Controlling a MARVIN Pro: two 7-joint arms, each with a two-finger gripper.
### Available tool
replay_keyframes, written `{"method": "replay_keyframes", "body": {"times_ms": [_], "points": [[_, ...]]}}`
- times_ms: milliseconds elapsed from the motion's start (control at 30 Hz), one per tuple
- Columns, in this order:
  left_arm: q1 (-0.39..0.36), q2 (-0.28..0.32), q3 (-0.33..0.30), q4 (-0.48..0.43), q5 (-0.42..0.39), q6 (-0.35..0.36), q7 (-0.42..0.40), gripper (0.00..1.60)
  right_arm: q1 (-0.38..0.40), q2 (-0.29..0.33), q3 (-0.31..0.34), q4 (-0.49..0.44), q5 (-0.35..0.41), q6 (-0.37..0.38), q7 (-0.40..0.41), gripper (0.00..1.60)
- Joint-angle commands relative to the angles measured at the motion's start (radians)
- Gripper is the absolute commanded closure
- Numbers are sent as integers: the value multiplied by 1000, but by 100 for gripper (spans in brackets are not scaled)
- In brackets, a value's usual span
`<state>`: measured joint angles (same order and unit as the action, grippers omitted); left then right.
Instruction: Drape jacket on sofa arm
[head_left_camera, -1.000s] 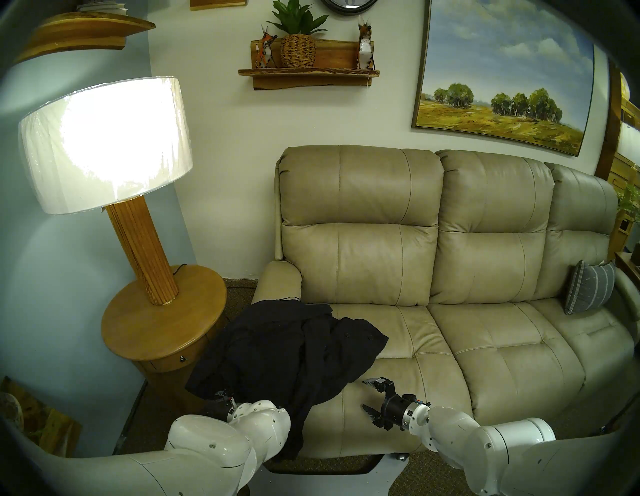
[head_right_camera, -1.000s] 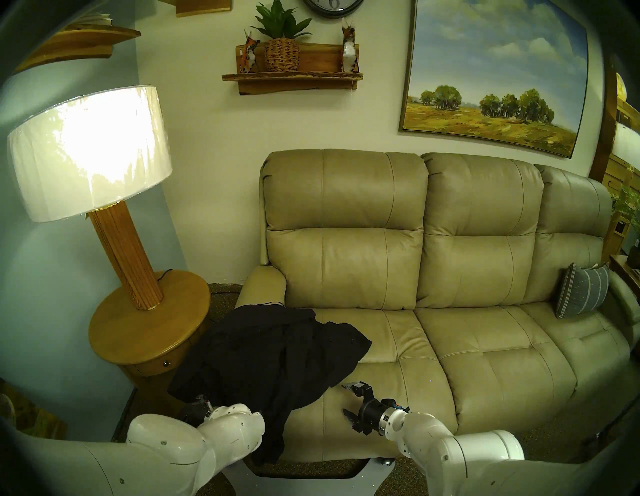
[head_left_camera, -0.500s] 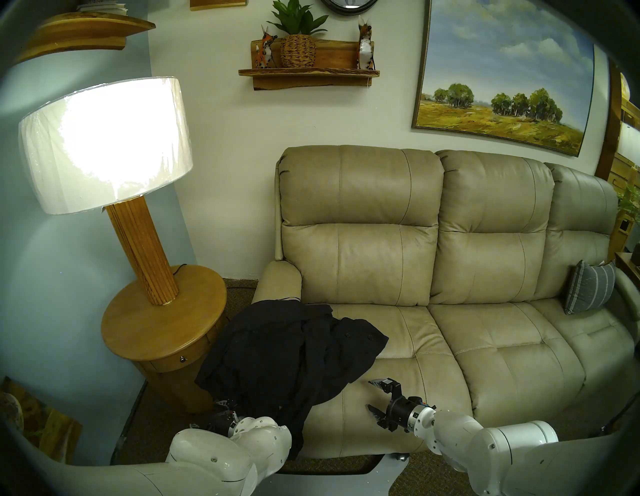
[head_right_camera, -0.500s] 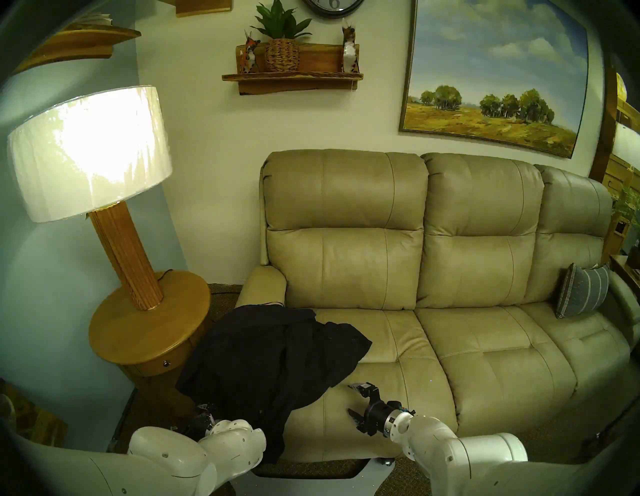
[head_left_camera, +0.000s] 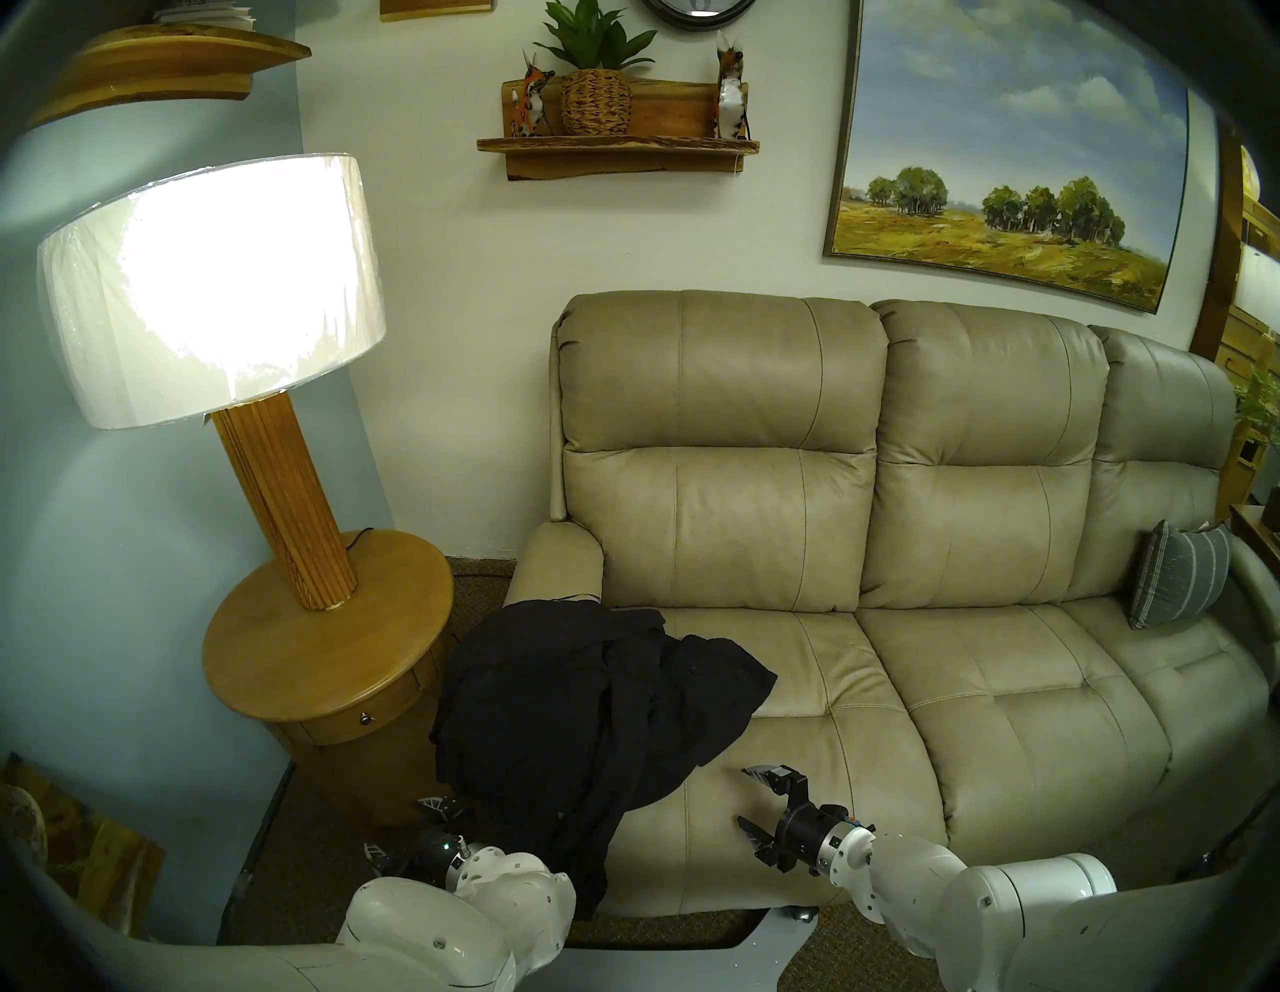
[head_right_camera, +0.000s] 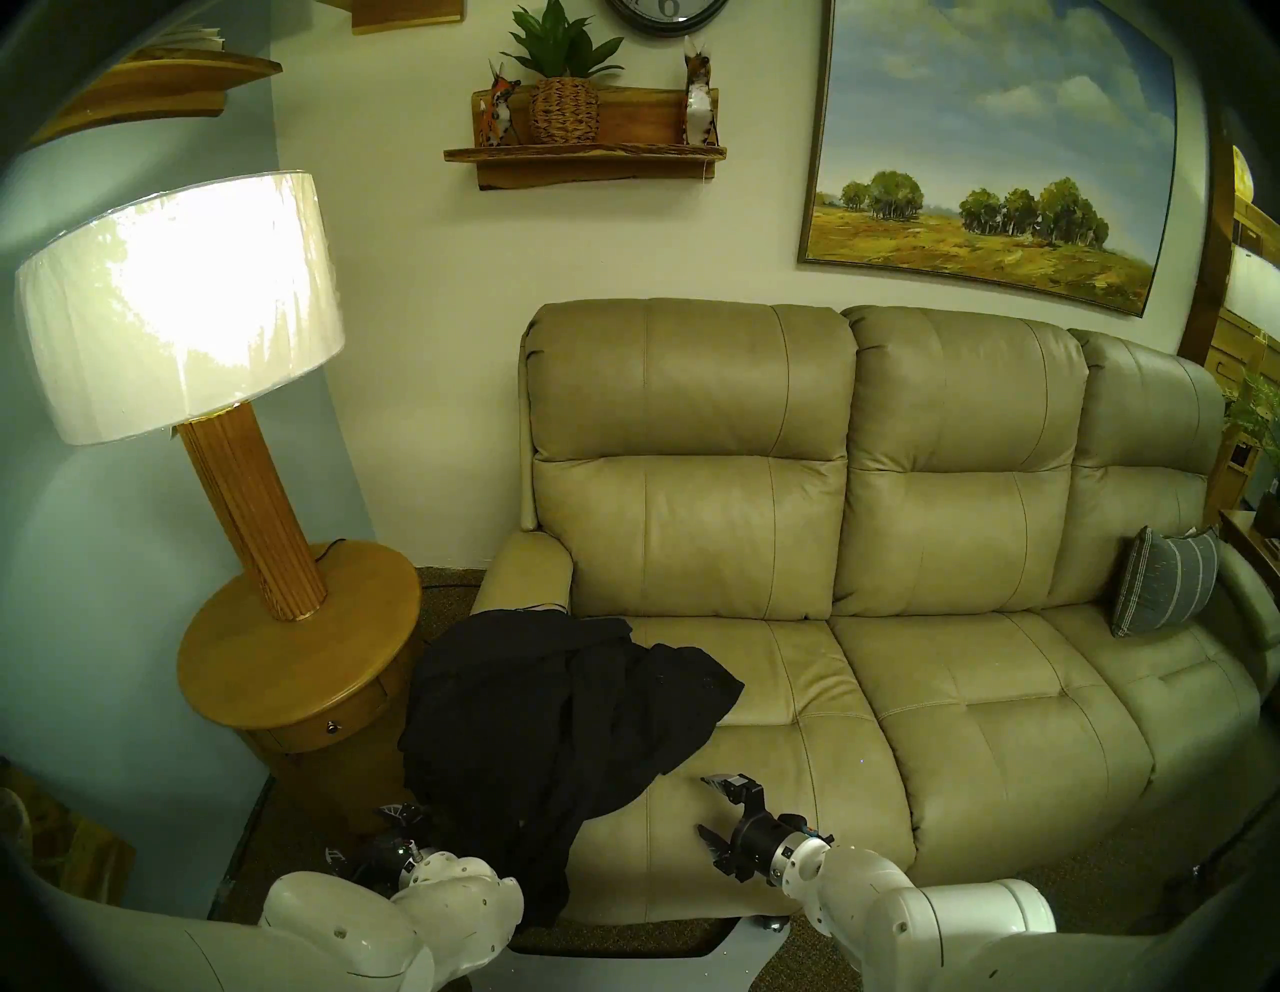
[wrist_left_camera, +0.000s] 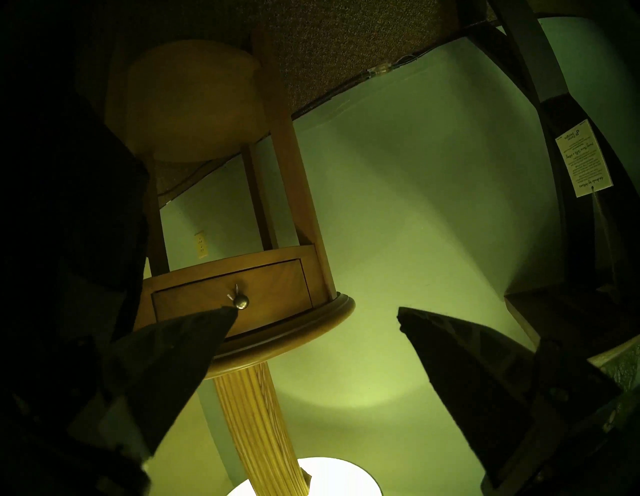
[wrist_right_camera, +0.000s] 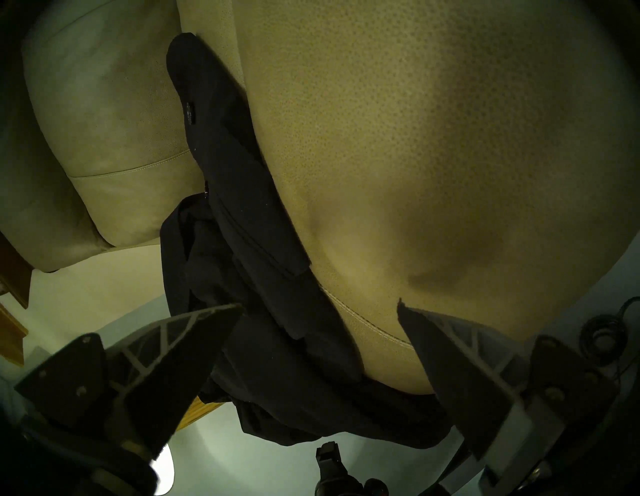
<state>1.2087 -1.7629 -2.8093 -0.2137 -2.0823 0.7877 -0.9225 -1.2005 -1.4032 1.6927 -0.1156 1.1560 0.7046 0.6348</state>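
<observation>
**Jacket lies over the arm, both grippers empty beside it**

Head stereo left: a living room with a pale wall, a lit lamp (head_left_camera: 208, 284) in the upper left on a round side table (head_left_camera: 325, 637), and a beige sofa (head_left_camera: 900, 554) filling the right half. The jacket (head_left_camera: 589, 720) sits at lower centre, heaped over the front of the sofa arm (head_left_camera: 557, 564), spilling right onto the seat and hanging down the front. Its long axis runs from the upper left of the heap to the lower right. The left gripper (head_left_camera: 405, 828) is at the bottom, just left of the hanging hem, fingers spread and holding nothing. The right gripper (head_left_camera: 751, 796) hovers over the seat, just right of the jacket's edge, also wide and empty.

Head stereo right: the same layout shifted left. The jacket (head_right_camera: 554, 727) lies between the two grippers; the left gripper (head_right_camera: 367, 831) looks slightly nearer to the cloth than the right gripper (head_right_camera: 713, 807).

Left wrist: the view is upside down, facing the side table (wrist_left_camera: 242, 287) and green-lit wall. Nothing lies between the spread fingers; dark cloth fills the left edge.

Right wrist: sofa leather fills the upper right. The jacket (wrist_right_camera: 249, 249) runs diagonally from upper left to bottom centre, ahead of and between the open fingers.

Any further tidying would, I judge, mean reaching leftward with the right arm.
</observation>
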Motion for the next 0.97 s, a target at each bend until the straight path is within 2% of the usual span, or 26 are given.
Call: {"method": "replay_keyframes", "body": {"times_ms": [0,167,267,933], "points": [[24,1,35,-26,39,51,-37,0,8,-4,5,-15,5,-8,20,0],[53,14,57,-26,69,51,-67,0,7,-9,13,-19,6,-17,29,0],[48,9,54,10,65,43,-44,0,7,-16,16,-22,6,-31,32,0],[74,21,96,66,113,77,-70,0,-1,-29,34,-27,3,-90,52,0]]}}
